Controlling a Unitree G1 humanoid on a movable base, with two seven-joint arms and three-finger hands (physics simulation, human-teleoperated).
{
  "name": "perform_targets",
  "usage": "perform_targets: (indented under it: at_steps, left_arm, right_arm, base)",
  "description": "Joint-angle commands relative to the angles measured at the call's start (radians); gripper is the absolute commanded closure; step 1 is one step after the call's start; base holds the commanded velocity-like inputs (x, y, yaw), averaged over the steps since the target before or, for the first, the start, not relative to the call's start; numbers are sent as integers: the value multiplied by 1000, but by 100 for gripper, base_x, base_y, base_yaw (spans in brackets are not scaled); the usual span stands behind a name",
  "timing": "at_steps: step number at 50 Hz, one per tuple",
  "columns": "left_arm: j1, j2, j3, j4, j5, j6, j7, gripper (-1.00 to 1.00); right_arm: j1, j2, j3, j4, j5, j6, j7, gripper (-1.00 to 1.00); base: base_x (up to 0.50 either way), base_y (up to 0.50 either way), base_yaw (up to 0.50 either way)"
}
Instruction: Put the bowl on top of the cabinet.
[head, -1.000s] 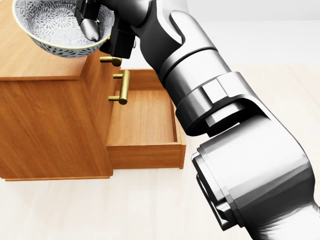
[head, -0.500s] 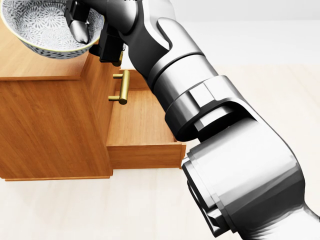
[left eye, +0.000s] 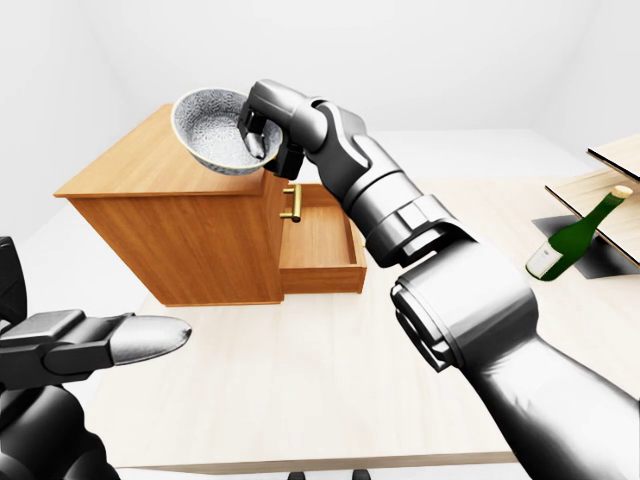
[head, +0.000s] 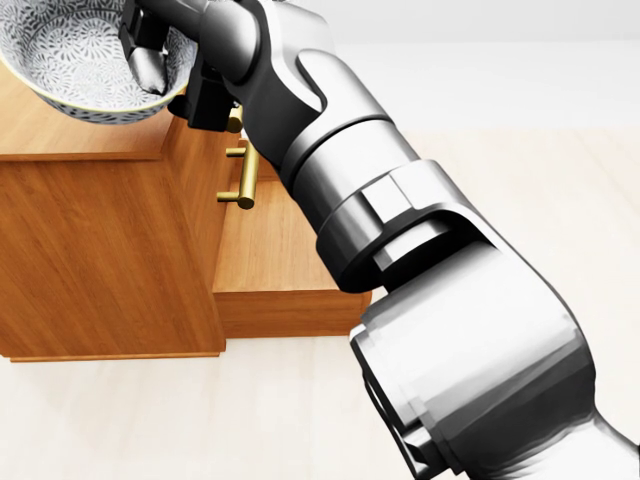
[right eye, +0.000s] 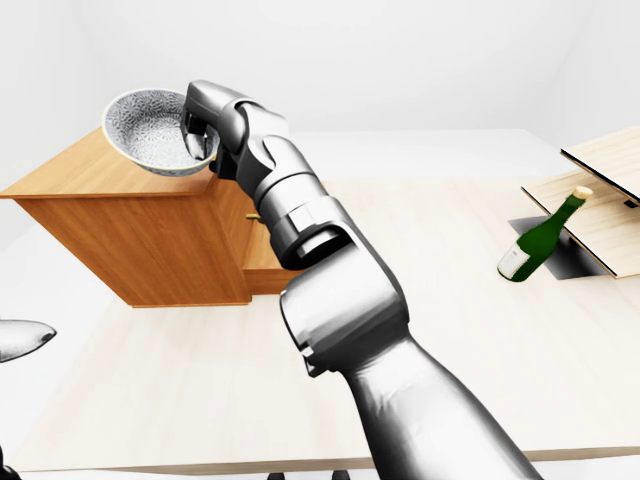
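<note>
A grey-white patterned bowl (left eye: 208, 132) hangs tilted just above the right end of the wooden cabinet's top (left eye: 125, 170). My right hand (left eye: 262, 132) is shut on the bowl's right rim, with one finger (head: 150, 62) inside it and the others outside. In the head view the bowl (head: 70, 60) sits at the top left, partly cut off by the edge. My left hand (left eye: 110, 340) is low at the left of the left-eye view, far from the cabinet, its fingers stretched out and holding nothing.
The cabinet's lower drawer (left eye: 320, 245) stands pulled out to the right, with brass handles (head: 245, 185) above it. A green bottle (left eye: 572, 240) leans against wooden boards (left eye: 605, 185) at the far right of the pale table (left eye: 300, 380).
In the head view my right hand has carried the bowl further left and a little down, more over the cabinet top. The cabinet and drawer have not moved.
</note>
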Motion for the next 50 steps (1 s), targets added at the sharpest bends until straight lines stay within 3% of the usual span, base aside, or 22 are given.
perform_targets:
  at_steps: [1,45,46,47,48,50]
  left_arm:
    - [-3,5,6,-2,-13,0,6,-100]
    - [0,13,13,-19,-54,0,26,-100]
    - [1,13,13,-19,-54,0,26,-100]
    - [2,12,11,-17,-53,0,25,-100]
    - [2,12,11,-16,-52,0,25,-100]
    - [2,13,11,-15,-52,0,25,-100]
  right_arm:
    - [0,4,-43,10,34,0,-55,100]
    - [43,10,-47,19,41,0,-107,100]
    - [45,10,-48,19,41,0,-110,59]
    - [44,10,-49,20,42,0,-115,-73]
    - [44,9,-48,21,41,0,-114,-100]
    - [39,8,-51,20,42,0,-115,-100]
  base:
    - [0,0,0]
    - [0,0,0]
    - [0,0,0]
    - [0,0,0]
    - [0,0,0]
    - [0,0,0]
